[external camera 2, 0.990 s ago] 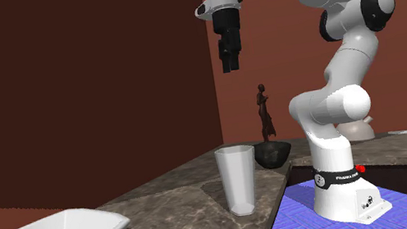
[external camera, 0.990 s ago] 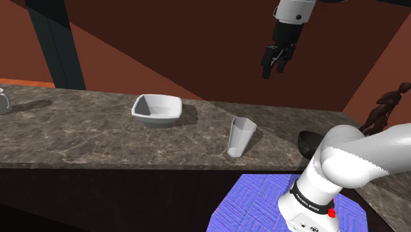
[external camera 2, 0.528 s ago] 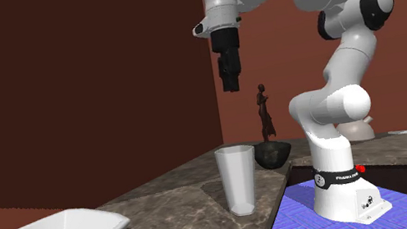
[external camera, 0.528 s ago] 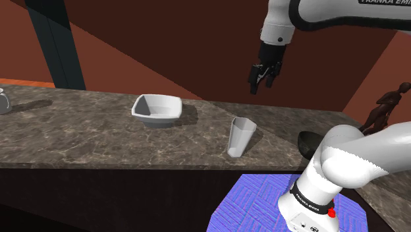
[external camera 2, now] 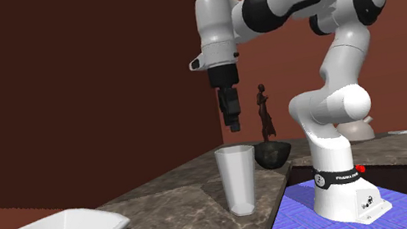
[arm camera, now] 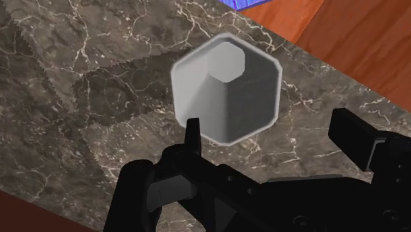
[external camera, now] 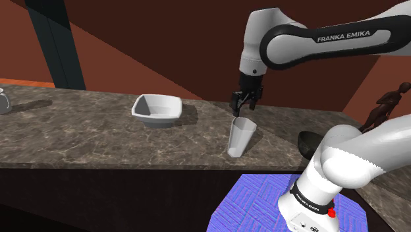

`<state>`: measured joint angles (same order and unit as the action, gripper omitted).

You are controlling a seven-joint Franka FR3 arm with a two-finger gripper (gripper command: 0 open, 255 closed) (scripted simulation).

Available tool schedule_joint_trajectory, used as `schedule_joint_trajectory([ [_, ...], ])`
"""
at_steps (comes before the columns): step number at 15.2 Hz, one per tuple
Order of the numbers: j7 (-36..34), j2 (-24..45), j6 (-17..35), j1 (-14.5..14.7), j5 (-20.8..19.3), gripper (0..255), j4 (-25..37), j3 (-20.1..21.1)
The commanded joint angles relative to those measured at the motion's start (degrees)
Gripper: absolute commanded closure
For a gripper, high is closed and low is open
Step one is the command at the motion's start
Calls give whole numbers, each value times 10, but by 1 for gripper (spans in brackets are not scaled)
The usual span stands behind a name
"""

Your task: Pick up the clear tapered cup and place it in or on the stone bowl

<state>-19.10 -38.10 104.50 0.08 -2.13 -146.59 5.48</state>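
Cup [external camera: 240, 136] first: it stands upright near the front edge of the bench [external camera: 79, 132], pale grey and faceted, wide at the mouth and narrowing to a small foot. My tool [external camera: 245, 102] hangs just above its rim, spread and touching nothing. In the wrist view the open mouth lies beyond my fingers [arm camera: 192, 135], closer to one of them than to the other. The bowl [external camera: 157, 109], pale and squarish, sits apart from it, nearer the back edge and toward the shoulder view's left.

I judge the cup light, stiff and thin-walled, probably slick, and easy to tip on that narrow foot, so a bump from one finger could knock it over. I would centre over it, then close on two opposite flat faces a little below the rim. There the widening wall above my fingers should keep it from sliding down. A moderate squeeze should be enough.
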Motion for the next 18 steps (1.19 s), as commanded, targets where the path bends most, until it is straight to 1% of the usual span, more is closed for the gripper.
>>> schedule_joint_trajectory([
  [1,-16,23,39,3,8,0,-21,8],
  [3,-29,53,78,5,14,0,-35,16],
  [11,-34,80,152,3,13,0,-84,18],
  [18,-34,80,152,3,13,0,-84,18],
])
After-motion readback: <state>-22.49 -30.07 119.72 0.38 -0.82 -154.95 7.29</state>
